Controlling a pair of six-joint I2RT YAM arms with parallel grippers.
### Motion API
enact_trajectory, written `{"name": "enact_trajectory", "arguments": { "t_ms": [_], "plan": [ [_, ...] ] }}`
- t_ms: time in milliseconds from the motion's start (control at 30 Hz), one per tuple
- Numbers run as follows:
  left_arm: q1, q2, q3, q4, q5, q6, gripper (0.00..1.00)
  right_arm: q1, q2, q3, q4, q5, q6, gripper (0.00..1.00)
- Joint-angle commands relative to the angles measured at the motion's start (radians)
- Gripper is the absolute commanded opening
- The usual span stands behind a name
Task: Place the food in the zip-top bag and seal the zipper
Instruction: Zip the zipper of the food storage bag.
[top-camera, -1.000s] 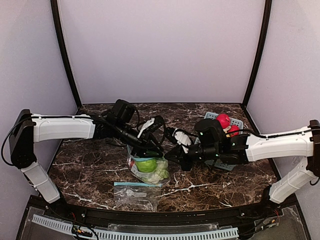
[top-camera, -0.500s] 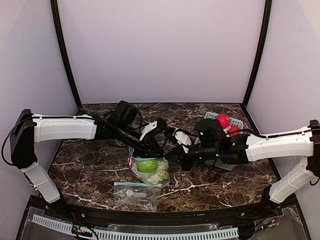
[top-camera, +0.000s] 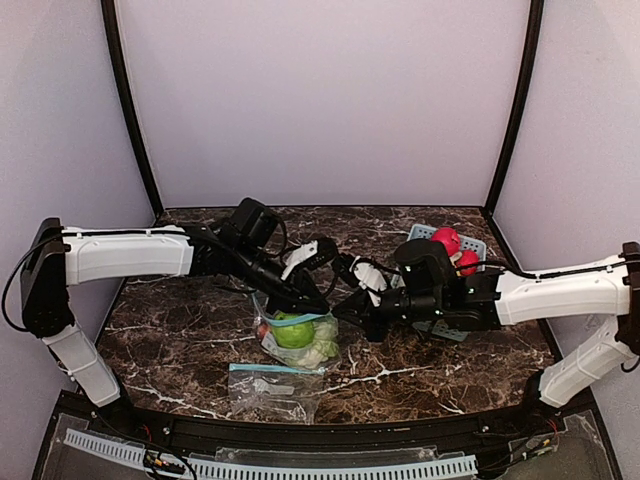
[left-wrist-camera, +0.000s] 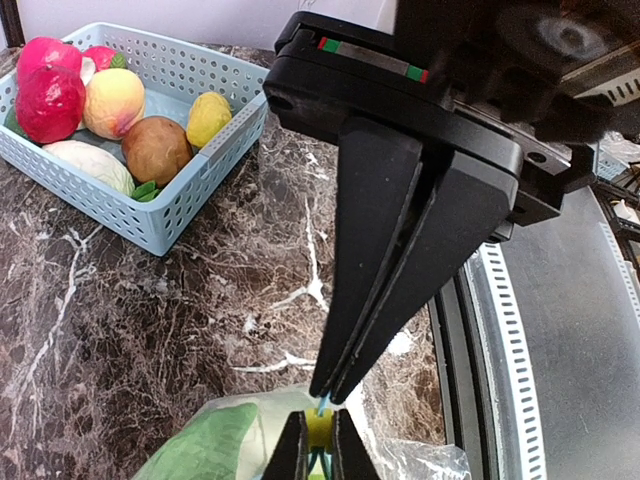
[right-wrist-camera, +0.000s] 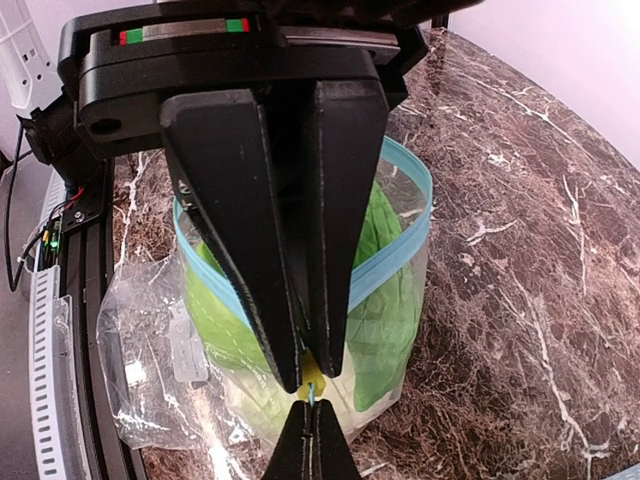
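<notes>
- Food here is small glossy toy produce, split between two containers: the zip-top bag (top-camera: 276, 350) at the middle of the dark marbled table (top-camera: 170, 330) and the light-blue slotted basket (top-camera: 477, 245) on the robot's right.
- Inside the bag a green apple (top-camera: 292, 331) lies uppermost. A pale green-and-white leafy piece (top-camera: 320, 351) lies below it, and a reddish bit at the left side is too small to name.
- The bag is clear plastic with a blue zipper strip (right-wrist-camera: 400, 256). In the right wrist view its mouth stands open in a loop around the green pieces.
- The left gripper (top-camera: 321, 304) has its jaws pressed together on the bag's rim, at one end of the zipper.
- The right gripper (top-camera: 346, 313) meets it tip to tip, jaws also narrow and clamped. In the left wrist view a sliver of blue strip shows at its tips.
- A small yellow-green bit sits where the two pairs of tips meet; what it is cannot be told.
- In the left wrist view the basket holds red fruits (left-wrist-camera: 48, 105), a peach-coloured one (left-wrist-camera: 112, 100), a brown round one (left-wrist-camera: 155, 150), a yellow piece (left-wrist-camera: 208, 117) and a pale leafy piece (left-wrist-camera: 85, 163).
- A second clear bag (top-camera: 265, 388) lies flat near the front edge, just in front of the filled one and apart from both grippers.
</notes>
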Motion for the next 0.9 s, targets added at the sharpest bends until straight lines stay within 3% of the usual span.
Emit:
{"name": "enact_trajectory", "arguments": {
  "t_ms": [0,367,867],
  "plan": [
    [-0.023,-0.025,0.055,-0.105,-0.023,0.045,0.01,-0.009,-0.045,-0.012,0.065,0.054,0.023,0.0],
    [-0.027,-0.042,0.127,-0.253,-0.152,0.125,0.01,-0.011,-0.104,-0.049,0.058,0.15,-0.005,0.0],
    [-0.026,-0.041,0.12,-0.284,-0.207,0.139,0.01,-0.018,-0.154,-0.085,0.047,0.259,0.007,0.0]
  ]
}}
